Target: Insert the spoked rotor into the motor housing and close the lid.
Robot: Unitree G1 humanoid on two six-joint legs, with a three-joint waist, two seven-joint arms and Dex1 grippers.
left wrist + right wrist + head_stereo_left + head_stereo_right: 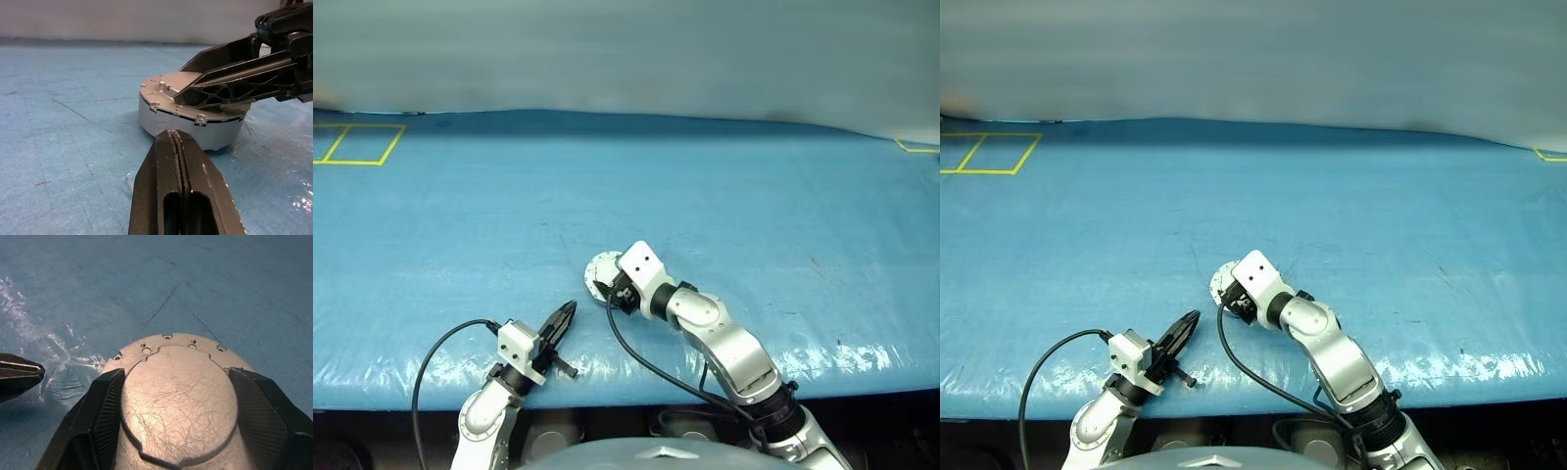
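The right hand (171, 431) straddles the motor housing (190, 110) — its two fingers spread wide on either flank of the silver cylinder, which sits on the blue counter (754, 215). The left hand (560, 325), fingers pressed together, points at it from just beside.

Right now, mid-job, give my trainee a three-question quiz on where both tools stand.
1. True or false: the left tool is shut and empty.
2. What do the right tool's fingers straddle? A) the motor housing B) a cable C) nothing
3. Fill in: the housing rests on the ____ table cover.

Key: 1 true, the fingers meet with nothing between them. 2 A, one finger on each side of the silver cylinder, whose flat top shows no opening. 3 blue.
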